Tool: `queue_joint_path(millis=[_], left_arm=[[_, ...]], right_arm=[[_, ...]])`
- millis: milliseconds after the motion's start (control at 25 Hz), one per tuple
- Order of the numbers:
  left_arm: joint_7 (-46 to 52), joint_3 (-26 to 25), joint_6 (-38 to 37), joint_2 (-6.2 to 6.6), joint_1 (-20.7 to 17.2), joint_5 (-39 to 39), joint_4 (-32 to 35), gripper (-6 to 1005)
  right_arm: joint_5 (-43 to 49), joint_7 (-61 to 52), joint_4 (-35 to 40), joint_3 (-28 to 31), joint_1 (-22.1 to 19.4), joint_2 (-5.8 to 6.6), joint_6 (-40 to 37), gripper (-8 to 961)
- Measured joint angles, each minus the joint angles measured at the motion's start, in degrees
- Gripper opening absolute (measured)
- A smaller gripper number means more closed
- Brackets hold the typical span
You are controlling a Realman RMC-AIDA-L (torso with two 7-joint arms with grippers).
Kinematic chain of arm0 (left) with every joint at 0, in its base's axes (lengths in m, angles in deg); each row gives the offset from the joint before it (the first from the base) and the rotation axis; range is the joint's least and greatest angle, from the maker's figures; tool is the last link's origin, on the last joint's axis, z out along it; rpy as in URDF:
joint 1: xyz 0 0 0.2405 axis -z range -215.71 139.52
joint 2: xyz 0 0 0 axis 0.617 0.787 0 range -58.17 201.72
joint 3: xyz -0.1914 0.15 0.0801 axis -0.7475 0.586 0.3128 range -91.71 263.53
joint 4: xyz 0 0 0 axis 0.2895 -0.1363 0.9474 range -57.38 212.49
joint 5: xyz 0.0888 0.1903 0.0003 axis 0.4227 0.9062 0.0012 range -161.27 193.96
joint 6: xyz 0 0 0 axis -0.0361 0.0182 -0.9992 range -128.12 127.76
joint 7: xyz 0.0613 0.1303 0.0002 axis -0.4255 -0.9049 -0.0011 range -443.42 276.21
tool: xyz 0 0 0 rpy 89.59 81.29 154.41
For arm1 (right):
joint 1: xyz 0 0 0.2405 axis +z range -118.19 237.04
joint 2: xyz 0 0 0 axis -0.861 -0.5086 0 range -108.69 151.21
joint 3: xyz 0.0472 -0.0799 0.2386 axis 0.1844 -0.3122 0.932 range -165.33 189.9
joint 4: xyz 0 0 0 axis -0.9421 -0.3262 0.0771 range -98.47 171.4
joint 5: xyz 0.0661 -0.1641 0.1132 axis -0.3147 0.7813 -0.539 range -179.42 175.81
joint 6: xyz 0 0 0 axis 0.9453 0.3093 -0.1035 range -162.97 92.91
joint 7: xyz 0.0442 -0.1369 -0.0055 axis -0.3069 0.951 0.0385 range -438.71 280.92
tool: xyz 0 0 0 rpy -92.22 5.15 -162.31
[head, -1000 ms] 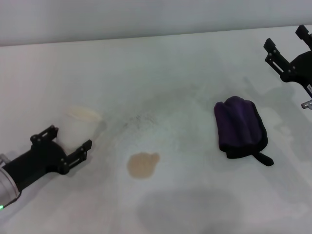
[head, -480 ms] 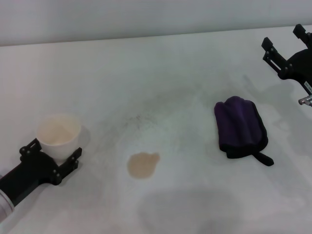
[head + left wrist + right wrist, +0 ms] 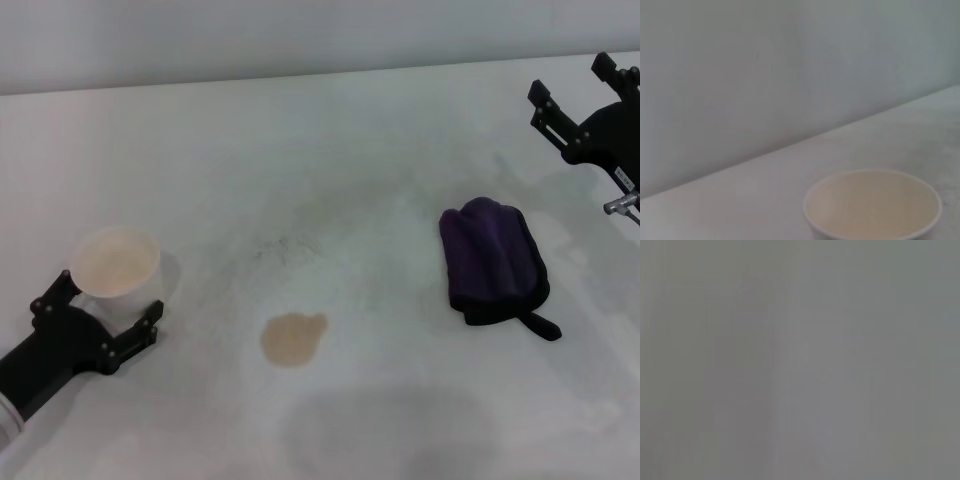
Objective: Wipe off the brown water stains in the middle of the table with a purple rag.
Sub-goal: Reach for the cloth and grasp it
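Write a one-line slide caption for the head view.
Left gripper around cup; brown stain unwiped; purple rag untouched near raised right gripper.

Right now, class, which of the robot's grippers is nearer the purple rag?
Right. The right gripper hangs open above the table's far right, just beyond the purple rag. The left gripper sits across the table, around the white paper cup.

Stuff you can't fully see here

The right end effector (image 3: 585, 105) runs off the head view's edge. The right wrist view is blank grey. The paper cup (image 3: 873, 206) is cropped in the left wrist view, and in the head view its base hides behind the left end effector (image 3: 97, 310).
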State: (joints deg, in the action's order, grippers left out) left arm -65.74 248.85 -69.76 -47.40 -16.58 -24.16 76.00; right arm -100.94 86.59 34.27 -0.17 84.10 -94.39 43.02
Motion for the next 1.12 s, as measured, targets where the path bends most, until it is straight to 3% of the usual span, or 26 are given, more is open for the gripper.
queue_joint_path(millis=[440, 720, 1120], left_arm=[[-5.8, 0.0, -1.7, -0.07, -5.8, -3.3, 1.5, 893], [-9.7, -0.1, -7.3, -0.09, -9.4, -5.1, 3.3, 892], [-10.7, -0.1, -15.3, -0.03, -11.5, -7.3, 5.8, 892]], right_arm=[[0.0, 0.5, -0.1, -0.2, -0.1, -0.21, -1.8, 856], [0.0, 0.5, -0.4, -0.2, -0.5, -0.19, -3.0, 855], [-0.2, -0.4, -0.6, -0.1, -1.4, -0.10, -2.7, 854]])
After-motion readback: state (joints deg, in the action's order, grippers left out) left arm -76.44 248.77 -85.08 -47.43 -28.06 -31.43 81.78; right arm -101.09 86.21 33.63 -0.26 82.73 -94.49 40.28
